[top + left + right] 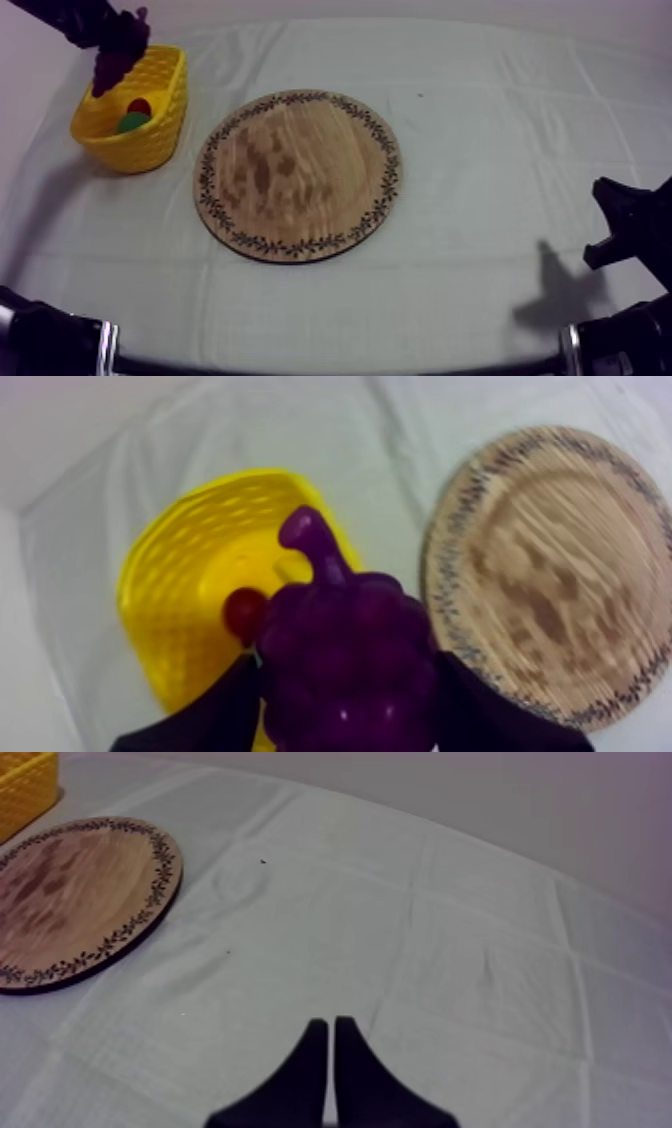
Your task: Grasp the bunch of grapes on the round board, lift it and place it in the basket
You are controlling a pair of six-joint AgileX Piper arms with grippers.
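- Hanging over basket [165, 115] at upper left of frame: grapes [110, 70], clamped in left gripper [120, 48].
- Likely light, stiff, knobbly, slick plastic; best pinched across the wide body, below the stem.
- Right gripper [331, 1024] closed on nothing, over bare surface, apart from board [298, 175].
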